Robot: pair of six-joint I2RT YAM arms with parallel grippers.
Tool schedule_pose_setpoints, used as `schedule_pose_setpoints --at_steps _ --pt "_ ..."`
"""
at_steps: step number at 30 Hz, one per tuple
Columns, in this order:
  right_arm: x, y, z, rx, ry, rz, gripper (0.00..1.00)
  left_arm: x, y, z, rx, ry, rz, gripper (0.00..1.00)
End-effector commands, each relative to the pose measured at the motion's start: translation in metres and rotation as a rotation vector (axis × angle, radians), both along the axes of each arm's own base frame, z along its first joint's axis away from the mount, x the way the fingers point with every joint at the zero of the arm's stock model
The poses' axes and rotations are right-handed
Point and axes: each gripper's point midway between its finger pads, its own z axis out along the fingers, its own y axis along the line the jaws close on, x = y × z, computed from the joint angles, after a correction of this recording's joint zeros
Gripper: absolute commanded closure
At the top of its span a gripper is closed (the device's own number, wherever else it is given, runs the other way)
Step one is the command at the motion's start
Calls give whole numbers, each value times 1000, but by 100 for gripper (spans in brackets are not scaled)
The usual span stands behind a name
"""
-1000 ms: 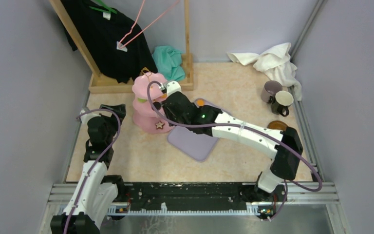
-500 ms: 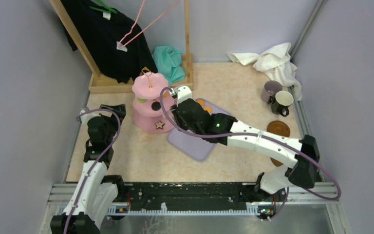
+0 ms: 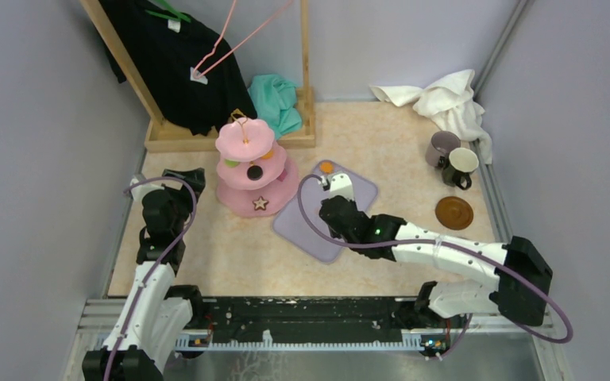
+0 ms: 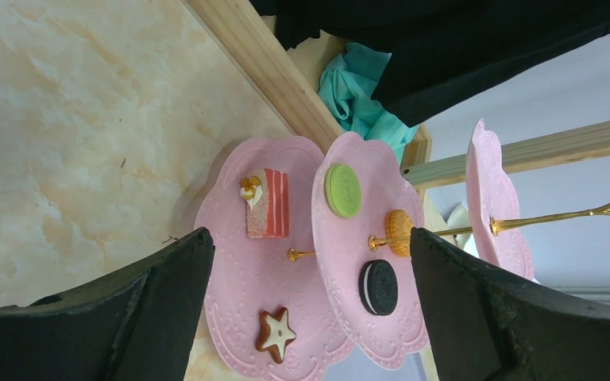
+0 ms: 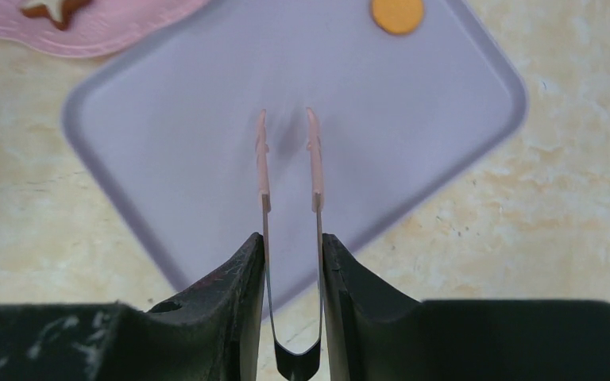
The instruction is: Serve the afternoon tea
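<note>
Over the lilac tray (image 3: pixel 310 230) from above, my right gripper (image 3: pixel 335 184) hangs near the orange round (image 3: pixel 327 167); at the left wrist, my left gripper (image 4: pixel 308 238) gapes toward the stand (image 4: pixel 262 270); at the right wrist, I clamp empty tongs (image 5: pixel 290 198), whose off-centre pinch could flick that round away.

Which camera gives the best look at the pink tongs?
The right wrist view: both arms of the tongs show clearly, held in the right gripper, tips apart over the lilac tray. In the top view they are too small to make out. The left wrist view faces the tiered stand and misses them.
</note>
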Motion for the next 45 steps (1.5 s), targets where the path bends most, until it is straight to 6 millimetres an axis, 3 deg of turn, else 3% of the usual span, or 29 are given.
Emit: schedule_pose_setpoints --at_steps 1,8,21,45 --pt "19 -8 -6 86 -17 -106 70 1 -2 9 9 -43 -18 2" --pt "22 -21 -45 43 53 -157 69 1 -2 8 6 -43 -21 3" --pt "35 -36 -74 14 137 -214 69 2 -4 9 0 -50 -28 3" --pt "82 -33 -72 46 155 -213 68 5 -3 9 5 -48 -23 3"
